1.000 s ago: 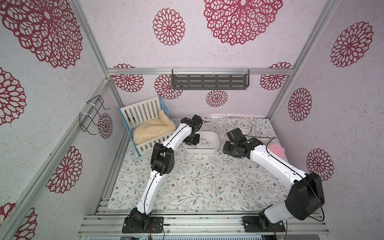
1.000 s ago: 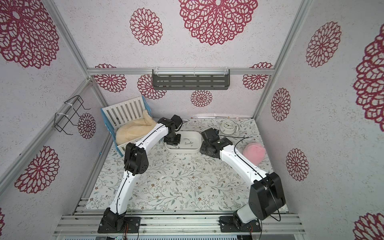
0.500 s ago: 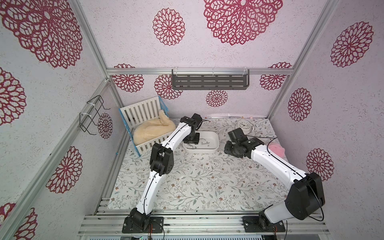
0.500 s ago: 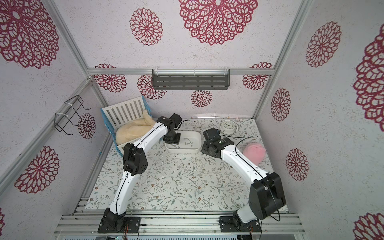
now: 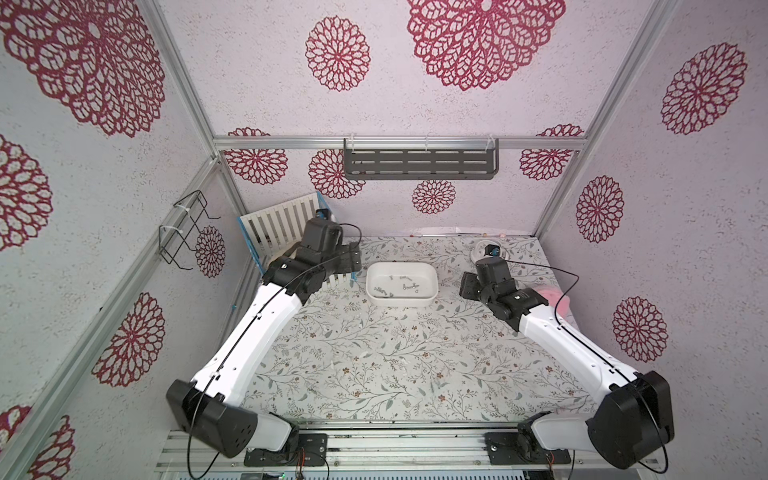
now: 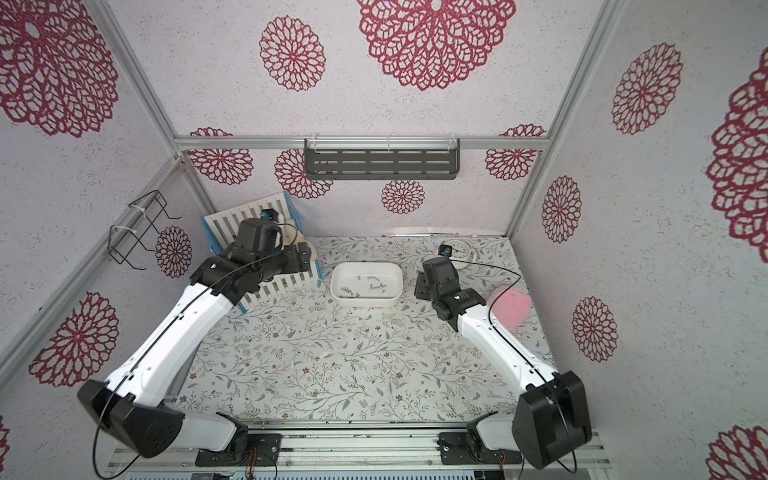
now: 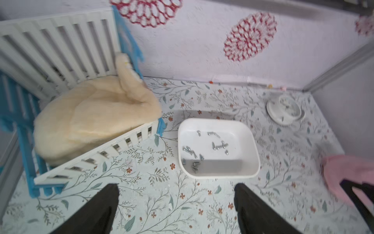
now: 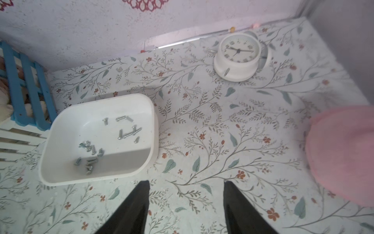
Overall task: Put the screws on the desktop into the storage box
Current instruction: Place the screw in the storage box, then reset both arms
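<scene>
Storage box [image 5: 401, 302] sits on the desktop [image 5: 374, 365] between the two arms. It lies just ahead of the left gripper [image 7: 177, 188], whose jaws stand wide apart and empty, and near the right gripper [image 8: 186, 183], also parted and holding nothing. The screws [image 7: 213, 145] lie in two loose clusters on the box floor. Beside it, a white-and-blue crib [image 7: 60, 17] holds a cream cushion [image 7: 97, 113].

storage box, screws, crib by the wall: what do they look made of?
Storage box: likely moulded plastic, smooth semi-gloss white, rounded corners, soft sheen.
Screws: metal, probably steel, bright grey-silver with glints.
Crib: painted wood or plastic, matte white slats with blue ends; blur leaves it open.
</scene>
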Controlling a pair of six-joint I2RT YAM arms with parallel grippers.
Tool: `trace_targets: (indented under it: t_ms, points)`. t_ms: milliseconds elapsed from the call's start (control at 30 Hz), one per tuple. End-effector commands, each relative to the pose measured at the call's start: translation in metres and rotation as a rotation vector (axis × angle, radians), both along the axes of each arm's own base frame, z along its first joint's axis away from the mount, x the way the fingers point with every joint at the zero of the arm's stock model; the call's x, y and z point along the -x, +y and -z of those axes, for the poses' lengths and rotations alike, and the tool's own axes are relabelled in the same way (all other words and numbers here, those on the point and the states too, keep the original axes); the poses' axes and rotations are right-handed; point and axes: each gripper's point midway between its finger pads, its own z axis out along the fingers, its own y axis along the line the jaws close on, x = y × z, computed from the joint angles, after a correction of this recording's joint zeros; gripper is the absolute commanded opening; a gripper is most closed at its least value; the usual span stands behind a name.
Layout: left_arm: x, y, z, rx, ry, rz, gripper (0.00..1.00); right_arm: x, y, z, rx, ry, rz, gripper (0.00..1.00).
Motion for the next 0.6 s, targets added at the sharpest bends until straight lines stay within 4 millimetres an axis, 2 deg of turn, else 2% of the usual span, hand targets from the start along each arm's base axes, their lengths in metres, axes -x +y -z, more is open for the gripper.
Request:
trace_targets:
  t_ms: [0,167,300,433,567]
  points:
    - [-0.012,0.043,0.020,-0.024,-0.134,-0.157,0.97,-0.011,-0.022,-0.047,0.127,-0.289,0.027,0.71]
    - [0.002,0.094,0.054,-0.023,-0.224,-0.326,0.97,-0.005,-0.037,-0.037,0.239,-0.422,0.018,0.78]
    - [0.006,0.114,0.083,-0.073,-0.237,-0.396,0.97,-0.003,-0.057,-0.019,0.266,-0.456,0.052,0.82]
    - [0.010,0.130,0.104,-0.155,-0.255,-0.445,0.97,0.004,-0.077,0.008,0.242,-0.482,0.079,0.84]
    - [0.018,0.152,0.121,-0.219,-0.276,-0.516,0.97,0.012,-0.083,0.033,0.232,-0.527,0.064,0.84]
